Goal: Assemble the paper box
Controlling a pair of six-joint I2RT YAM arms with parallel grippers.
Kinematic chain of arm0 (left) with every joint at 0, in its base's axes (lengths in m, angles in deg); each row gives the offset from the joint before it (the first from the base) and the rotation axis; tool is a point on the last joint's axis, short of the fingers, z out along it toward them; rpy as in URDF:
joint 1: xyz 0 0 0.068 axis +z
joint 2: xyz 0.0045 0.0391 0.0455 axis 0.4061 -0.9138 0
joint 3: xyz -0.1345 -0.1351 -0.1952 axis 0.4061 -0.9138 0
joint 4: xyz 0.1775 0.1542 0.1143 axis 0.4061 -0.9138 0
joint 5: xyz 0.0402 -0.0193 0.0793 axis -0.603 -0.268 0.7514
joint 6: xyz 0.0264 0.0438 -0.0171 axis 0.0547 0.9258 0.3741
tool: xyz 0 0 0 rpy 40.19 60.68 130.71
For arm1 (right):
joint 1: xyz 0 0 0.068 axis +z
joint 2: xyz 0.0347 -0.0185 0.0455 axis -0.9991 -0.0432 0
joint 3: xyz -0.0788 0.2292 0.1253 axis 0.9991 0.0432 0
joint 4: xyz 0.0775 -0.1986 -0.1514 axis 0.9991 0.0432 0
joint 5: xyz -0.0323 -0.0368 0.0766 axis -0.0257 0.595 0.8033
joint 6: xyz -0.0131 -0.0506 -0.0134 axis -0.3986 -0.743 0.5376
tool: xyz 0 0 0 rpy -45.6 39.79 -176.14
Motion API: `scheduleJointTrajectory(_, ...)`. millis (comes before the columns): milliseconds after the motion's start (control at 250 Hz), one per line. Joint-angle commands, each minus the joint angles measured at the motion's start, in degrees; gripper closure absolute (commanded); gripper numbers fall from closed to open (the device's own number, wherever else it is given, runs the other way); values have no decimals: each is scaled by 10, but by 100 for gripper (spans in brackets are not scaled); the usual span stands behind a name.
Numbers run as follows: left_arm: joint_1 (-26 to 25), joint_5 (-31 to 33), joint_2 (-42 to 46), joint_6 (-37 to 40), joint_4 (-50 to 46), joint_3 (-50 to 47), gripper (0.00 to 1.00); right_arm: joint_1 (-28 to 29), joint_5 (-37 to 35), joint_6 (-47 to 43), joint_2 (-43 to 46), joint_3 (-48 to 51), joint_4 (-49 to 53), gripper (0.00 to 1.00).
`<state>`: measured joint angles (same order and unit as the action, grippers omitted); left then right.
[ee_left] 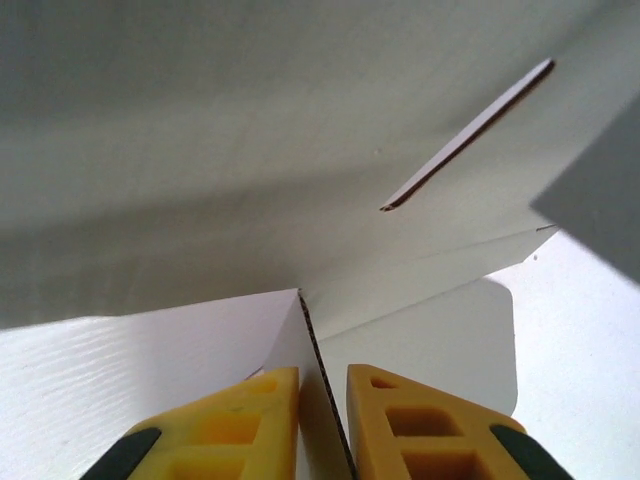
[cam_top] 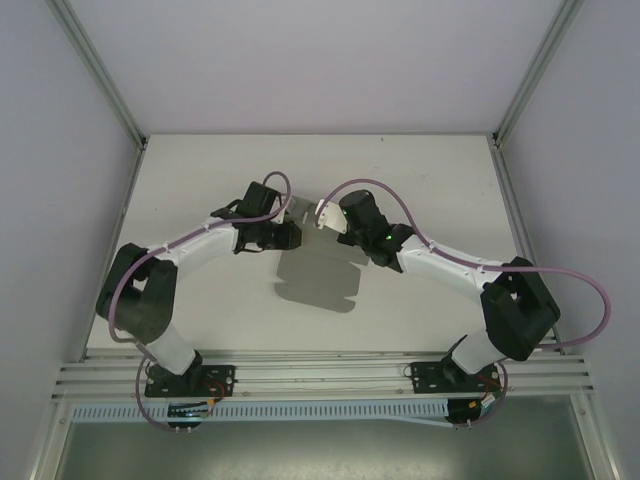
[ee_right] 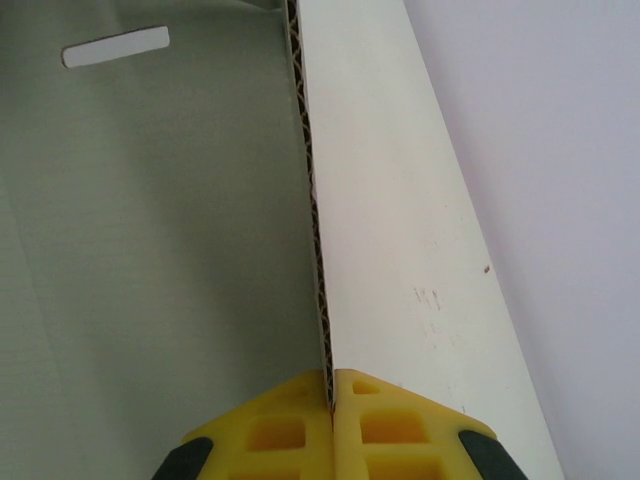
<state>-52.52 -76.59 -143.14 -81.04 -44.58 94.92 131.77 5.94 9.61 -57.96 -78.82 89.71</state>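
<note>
Step in hand: You are mid-fold on the paper box (cam_top: 315, 262), both arms meeting over it near the middle of the bench (cam_top: 440, 180).
Paper box: Partly raised; panels stand up between the grippers, the rest lies toward the near edge.
Left gripper (ee_left: 322, 400): Yellow fingers (ee_left: 240, 415) straddle a thin cardboard edge with a narrow gap; you cannot tell whether they pinch it.
Right gripper (ee_right: 331, 395): Jaws clamped tight on a corrugated panel edge.
Next move: Probably firm up the left grip, then fold toward the slot (ee_right: 115, 46).
Hard to make out: Flaps and tabs are hidden under the arms from above.
</note>
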Motion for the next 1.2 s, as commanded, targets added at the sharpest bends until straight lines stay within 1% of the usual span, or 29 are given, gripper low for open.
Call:
scheduleJointTrajectory(0, -21, -36, -41, -10, 35, 53, 77, 11, 20, 23, 3, -14, 4, 100)
scheduleJointTrajectory(84, -27, -32, -71, -1, 21, 84, 78, 14, 18, 28, 3, -13, 2, 100)
scheduleJointTrajectory(180, -27, -47, -97, -6, 33, 89, 79, 13, 15, 32, 4, -11, -1, 100)
scheduleJointTrajectory(240, -27, -61, -108, -15, 49, 89, 76, 14, 13, 37, 3, -10, -2, 100)
scheduleJointTrajectory(296, -27, -77, -116, -22, 67, 89, 68, 14, 18, 43, 2, -9, -1, 100)
scheduleJointTrajectory(368, -28, -101, -123, -29, 90, 85, 68, 14, 20, 49, -1, -9, 0, 100)
scheduleJointTrajectory(512, -28, -130, -130, -47, 127, 74, 63, 14, 13, 58, -9, -8, -1, 100)
scheduleJointTrajectory(608, -28, -152, -135, -59, 161, 65, 63, 15, 25, 64, -4, -2, -5, 100)
scheduleJointTrajectory(743, -28, -139, -147, -52, 150, 70, 63, 19, 24, 56, 1, 10, -12, 100)
scheduleJointTrajectory(851, -28, -138, -132, -50, 167, 50, 62, 18, 10, 37, 2, 13, -18, 100)
scheduleJointTrajectory(995, -28, -128, -86, -40, 170, 20, 56, 7, -5, 13, -2, 13, -23, 100)
scheduleJointTrajectory(1039, -28, -116, -66, -35, 164, 7, 53, 3, -11, 7, -2, 12, -22, 100)
scheduleJointTrajectory(1111, -28, -92, -33, -30, 153, -20, 46, -3, -23, -7, -3, 10, -24, 100)
scheduleJointTrajectory(1155, -27, -78, -8, -30, 146, -38, 45, -5, -25, -13, -1, 10, -25, 100)
scheduleJointTrajectory(1195, -27, -64, 13, -30, 139, -54, 42, -9, -25, -16, 0, 9, -25, 100)
